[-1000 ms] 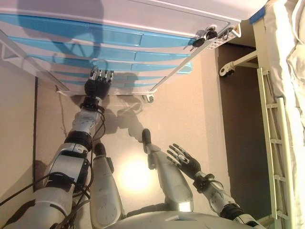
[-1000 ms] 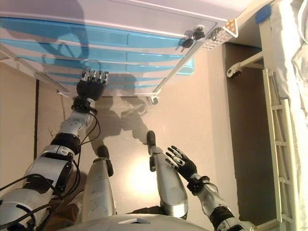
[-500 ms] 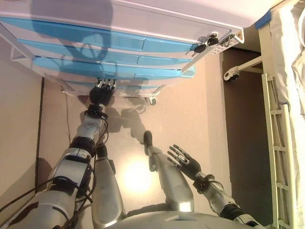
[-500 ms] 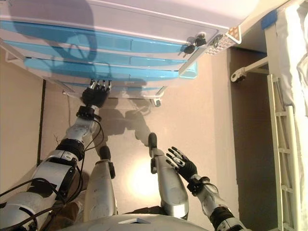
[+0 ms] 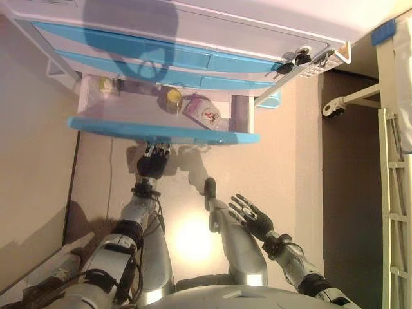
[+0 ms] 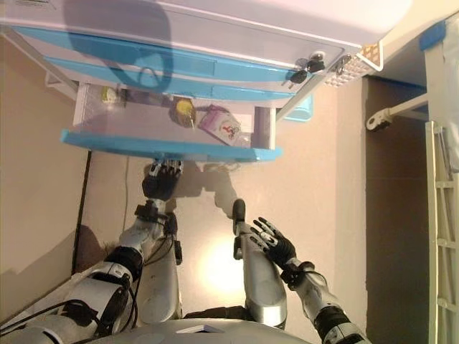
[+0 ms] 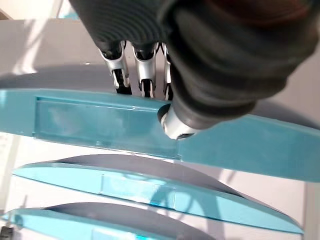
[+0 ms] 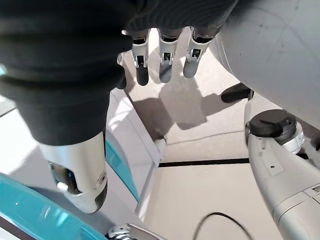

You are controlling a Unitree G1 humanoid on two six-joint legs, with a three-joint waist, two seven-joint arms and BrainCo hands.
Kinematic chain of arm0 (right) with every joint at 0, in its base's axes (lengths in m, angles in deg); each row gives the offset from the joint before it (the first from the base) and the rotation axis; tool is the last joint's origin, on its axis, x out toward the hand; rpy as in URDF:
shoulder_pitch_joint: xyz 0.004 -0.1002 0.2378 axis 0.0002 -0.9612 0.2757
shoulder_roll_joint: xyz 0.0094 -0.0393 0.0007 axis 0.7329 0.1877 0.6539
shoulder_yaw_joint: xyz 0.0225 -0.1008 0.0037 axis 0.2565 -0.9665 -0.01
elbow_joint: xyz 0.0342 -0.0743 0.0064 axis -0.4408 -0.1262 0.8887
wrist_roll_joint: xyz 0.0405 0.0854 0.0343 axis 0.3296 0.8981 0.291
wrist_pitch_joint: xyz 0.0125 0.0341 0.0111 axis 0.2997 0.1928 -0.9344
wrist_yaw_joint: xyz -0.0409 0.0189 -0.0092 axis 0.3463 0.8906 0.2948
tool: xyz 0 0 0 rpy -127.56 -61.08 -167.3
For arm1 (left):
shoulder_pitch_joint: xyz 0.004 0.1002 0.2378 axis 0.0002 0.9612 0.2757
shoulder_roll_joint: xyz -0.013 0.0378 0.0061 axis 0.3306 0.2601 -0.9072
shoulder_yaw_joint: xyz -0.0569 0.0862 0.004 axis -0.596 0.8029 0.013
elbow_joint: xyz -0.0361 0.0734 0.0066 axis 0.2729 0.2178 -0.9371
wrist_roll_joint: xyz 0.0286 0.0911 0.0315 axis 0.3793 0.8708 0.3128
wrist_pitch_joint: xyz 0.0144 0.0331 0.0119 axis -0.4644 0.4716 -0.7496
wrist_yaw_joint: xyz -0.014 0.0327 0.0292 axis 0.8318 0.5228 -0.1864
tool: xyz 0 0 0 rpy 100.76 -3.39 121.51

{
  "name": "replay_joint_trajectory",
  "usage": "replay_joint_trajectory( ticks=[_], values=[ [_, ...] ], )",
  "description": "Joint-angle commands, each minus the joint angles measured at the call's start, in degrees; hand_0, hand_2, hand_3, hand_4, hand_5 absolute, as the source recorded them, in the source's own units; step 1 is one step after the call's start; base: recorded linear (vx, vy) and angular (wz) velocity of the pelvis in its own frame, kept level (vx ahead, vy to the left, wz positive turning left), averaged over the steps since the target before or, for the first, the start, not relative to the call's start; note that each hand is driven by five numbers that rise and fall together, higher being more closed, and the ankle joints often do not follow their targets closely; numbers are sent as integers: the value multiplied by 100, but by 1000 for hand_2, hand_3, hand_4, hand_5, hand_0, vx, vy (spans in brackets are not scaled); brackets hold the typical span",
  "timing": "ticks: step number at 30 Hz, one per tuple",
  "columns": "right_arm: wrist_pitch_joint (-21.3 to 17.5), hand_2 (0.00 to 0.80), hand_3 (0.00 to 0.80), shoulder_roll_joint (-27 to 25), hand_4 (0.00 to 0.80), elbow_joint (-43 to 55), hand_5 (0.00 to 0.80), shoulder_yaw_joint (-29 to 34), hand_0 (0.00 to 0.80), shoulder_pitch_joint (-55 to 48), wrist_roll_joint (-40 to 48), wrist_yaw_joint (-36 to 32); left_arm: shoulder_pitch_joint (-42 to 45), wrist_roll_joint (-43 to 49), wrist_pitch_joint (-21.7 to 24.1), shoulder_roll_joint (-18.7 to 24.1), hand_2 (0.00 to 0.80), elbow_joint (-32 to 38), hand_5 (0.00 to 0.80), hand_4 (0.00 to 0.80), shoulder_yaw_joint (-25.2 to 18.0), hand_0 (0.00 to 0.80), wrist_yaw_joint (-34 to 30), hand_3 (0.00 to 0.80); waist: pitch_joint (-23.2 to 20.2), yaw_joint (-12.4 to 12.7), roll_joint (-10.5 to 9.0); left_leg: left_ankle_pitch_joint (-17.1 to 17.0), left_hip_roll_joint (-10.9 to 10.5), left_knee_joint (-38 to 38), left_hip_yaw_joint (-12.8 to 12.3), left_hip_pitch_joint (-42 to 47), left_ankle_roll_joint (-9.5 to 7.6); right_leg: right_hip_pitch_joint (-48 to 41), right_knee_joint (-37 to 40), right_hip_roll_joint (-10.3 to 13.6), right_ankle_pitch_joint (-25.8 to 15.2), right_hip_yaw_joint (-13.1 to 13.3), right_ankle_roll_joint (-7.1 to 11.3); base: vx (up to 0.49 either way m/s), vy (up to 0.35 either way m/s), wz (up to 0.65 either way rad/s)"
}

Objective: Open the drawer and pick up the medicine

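The blue-fronted drawer (image 5: 161, 132) of the white cabinet stands pulled out. Inside lie a yellow round bottle (image 5: 172, 98), a pink and white packet (image 5: 203, 112) and a small greenish item (image 5: 106, 84). My left hand (image 5: 153, 165) is just below the drawer front, fingers curled into its handle recess; the wrist view shows the fingers (image 7: 145, 75) hooked at the front's edge (image 7: 75, 120). My right hand (image 5: 252, 215) hangs low on the right, open and empty, well away from the drawer.
Two shut blue drawers (image 5: 161, 48) sit above the open one. A bunch of keys (image 5: 293, 61) hangs at the cabinet's right corner. A white bed frame (image 5: 393, 167) with a castor (image 5: 331, 108) stands on the right.
The drawer has slid out towards me with my left hand on its front, and its contents now show. The view has shifted too. The right hand has stayed where it was.
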State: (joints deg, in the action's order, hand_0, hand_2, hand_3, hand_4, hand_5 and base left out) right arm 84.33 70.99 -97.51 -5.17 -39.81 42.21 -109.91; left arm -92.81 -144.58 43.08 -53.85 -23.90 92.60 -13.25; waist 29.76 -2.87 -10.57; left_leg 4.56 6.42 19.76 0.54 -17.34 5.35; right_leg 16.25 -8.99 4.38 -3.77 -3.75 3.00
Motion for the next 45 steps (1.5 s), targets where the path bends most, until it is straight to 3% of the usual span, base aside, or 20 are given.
replay_joint_trajectory(
  ticks=[1, 7, 15, 23, 24, 25, 31, 37, 45],
  values=[
    [276, 0, 0, 17, 0, 369, 0, -98, 0, -470, -280, 39, 583, 248, -231, -197, 800, -14, 800, 800, -22, 800, 55, 800, -12, 160, 111, -276, -227, -190, 2, -66, -379, -207, -428, -102, 271, -300, -42, -4, -11, 8],
    [252, 0, 0, -12, 0, 402, 0, 75, 0, -537, -393, 87, 1217, 411, -502, -207, 800, -9, 800, 800, 105, 800, 25, 800, -1, 286, 232, -369, -233, -332, 76, 25, -366, -280, -435, -95, 309, -461, -76, -4, -4, 9],
    [201, 0, 0, -37, 0, 205, 0, 148, 0, -528, -405, 18, 1399, 165, -360, -41, 800, -417, 800, 800, -281, 800, 763, 800, -27, 382, 205, -462, -164, -409, 186, 39, -325, -318, -461, -157, 393, -621, -120, -21, -27, 6],
    [225, 0, 0, -153, 0, 160, 0, 317, 0, -547, -495, 16, 1709, 339, -685, 62, 800, -641, 800, 800, -386, 800, 1052, 800, -82, 439, 366, -587, -169, -548, 235, 96, -284, -322, -471, -145, 421, -756, -145, -20, 16, 4],
    [205, 0, 0, -161, 0, 135, 0, 325, 0, -541, -491, 10, 1757, 354, -764, 56, 533, -652, 533, 533, -390, 533, 1189, 533, -84, 456, 385, -602, -166, -561, 241, 100, -279, -327, -472, -138, 423, -774, -144, -15, 11, 7],
    [186, 0, 0, -160, 0, 108, 0, 335, 0, -535, -490, 3, 1785, 373, -817, 49, 0, -672, 0, 0, -390, 0, 1284, 0, -88, 466, 395, -610, -166, -568, 247, 102, -277, -328, -475, -131, 425, -788, -142, -14, 10, 6],
    [169, 0, 0, -174, 0, -78, 0, 393, 0, -521, -470, -53, 1764, 635, -1090, 77, 0, -1093, 0, 0, -457, 0, 2110, 0, -133, 469, 415, -629, -154, -563, 261, 129, -259, -349, -514, -128, 472, -805, -151, -1, 13, 2],
    [107, 0, 0, -183, 0, -253, 0, 420, 0, -535, -591, -186, 1635, 911, -1123, 133, 0, -1525, 0, 0, -525, 0, 2409, 0, -226, 427, 382, -625, -127, -515, 233, 132, -251, -362, -543, -136, 501, -787, -156, 7, 24, 0],
    [11, 0, 0, -156, 0, -405, 0, 431, 0, -557, -705, -222, 1390, 1256, -1247, 240, 0, -2162, 0, 0, -920, 0, 3251, 0, -338, 375, 343, -607, -63, -458, 231, 200, -215, -399, -635, -144, 564, -754, -154, 4, 4, 0]
  ],
)
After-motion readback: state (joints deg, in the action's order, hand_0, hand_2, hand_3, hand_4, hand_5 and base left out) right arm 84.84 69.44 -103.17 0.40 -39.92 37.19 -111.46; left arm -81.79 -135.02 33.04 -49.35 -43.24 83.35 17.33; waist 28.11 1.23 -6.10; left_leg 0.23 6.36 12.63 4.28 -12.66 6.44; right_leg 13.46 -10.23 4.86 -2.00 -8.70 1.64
